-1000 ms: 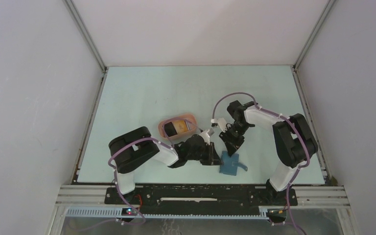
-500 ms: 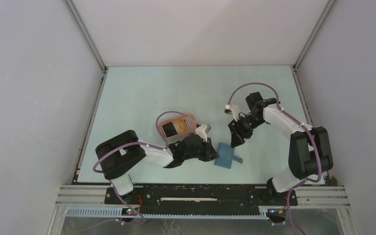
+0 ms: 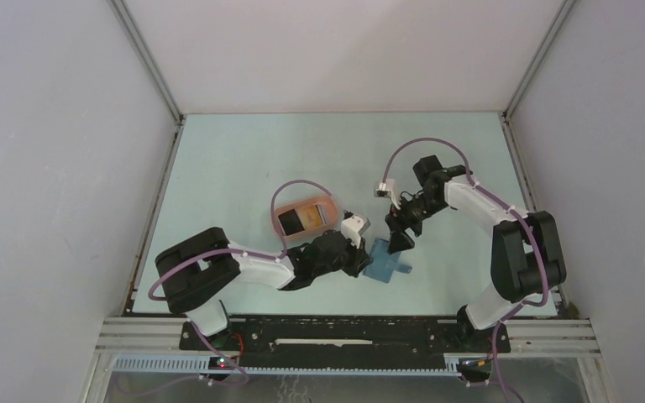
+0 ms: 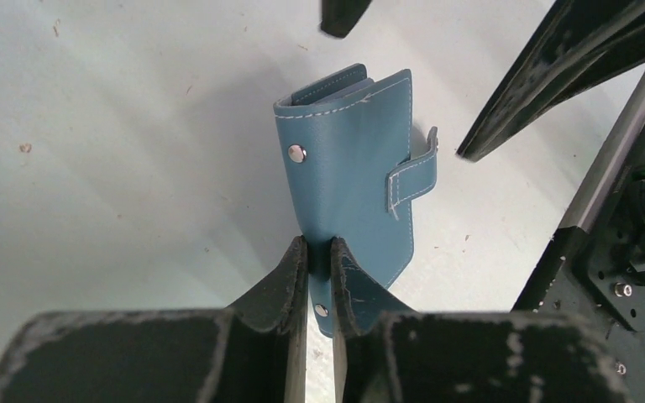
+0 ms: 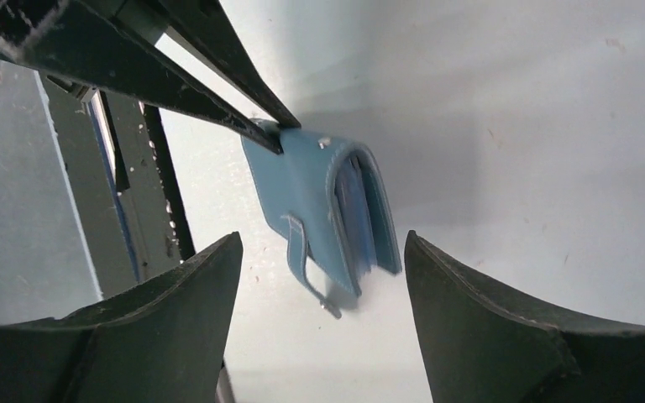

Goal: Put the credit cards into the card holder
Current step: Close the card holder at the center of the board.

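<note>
The blue card holder (image 3: pixel 387 263) is folded, its strap hanging loose, near the table's front middle. My left gripper (image 3: pixel 364 261) is shut on the folded spine, holding the card holder (image 4: pixel 348 159) tilted. My right gripper (image 3: pixel 401 241) hovers just behind it, open wide. In the right wrist view the card holder (image 5: pixel 327 206) shows beyond the spread fingers (image 5: pixel 458 302), untouched. A black card (image 3: pixel 288 223) and a yellow-orange card (image 3: pixel 310 218) lie in the pink tray (image 3: pixel 302 202). No whitish card shows.
The pink tray sits just behind my left forearm. The black metal frame (image 4: pixel 630 235) at the table's near edge is close to the card holder. White walls enclose the table on three sides.
My right gripper's jaws have opened wide, and that arm swung out right, then back over the holder. The left gripper kept its grip and carried the holder slightly away from the near edge.
</note>
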`<control>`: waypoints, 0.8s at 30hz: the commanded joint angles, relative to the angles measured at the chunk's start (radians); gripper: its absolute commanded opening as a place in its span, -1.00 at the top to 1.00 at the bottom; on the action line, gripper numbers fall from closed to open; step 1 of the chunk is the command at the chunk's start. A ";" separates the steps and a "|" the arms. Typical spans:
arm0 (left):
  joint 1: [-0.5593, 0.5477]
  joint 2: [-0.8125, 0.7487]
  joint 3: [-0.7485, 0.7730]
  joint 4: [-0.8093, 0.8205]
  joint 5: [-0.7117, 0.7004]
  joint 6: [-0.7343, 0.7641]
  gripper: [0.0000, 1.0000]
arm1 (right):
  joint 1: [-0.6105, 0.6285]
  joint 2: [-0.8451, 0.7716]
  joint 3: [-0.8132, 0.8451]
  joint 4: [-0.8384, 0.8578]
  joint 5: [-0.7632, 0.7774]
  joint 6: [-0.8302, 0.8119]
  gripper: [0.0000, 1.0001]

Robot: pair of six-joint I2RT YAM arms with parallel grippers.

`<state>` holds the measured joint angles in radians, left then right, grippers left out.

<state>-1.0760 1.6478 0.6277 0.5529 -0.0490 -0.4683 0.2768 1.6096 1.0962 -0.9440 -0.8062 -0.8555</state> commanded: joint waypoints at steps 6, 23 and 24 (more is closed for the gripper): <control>-0.027 -0.054 -0.055 0.097 -0.058 0.167 1.00 | 0.112 -0.006 0.004 0.073 0.032 -0.141 -0.57; -0.058 -0.106 -0.118 0.186 -0.125 0.215 0.97 | 0.138 0.050 0.034 -0.073 -0.029 -0.266 1.00; -0.058 -0.116 -0.126 0.189 -0.138 0.209 0.84 | 0.137 0.042 0.034 -0.080 -0.038 -0.272 1.00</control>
<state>-1.1347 1.6005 0.5404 0.6853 -0.1028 -0.2863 0.4091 1.6684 1.1053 -0.9668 -0.8093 -1.0672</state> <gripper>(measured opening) 0.142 0.092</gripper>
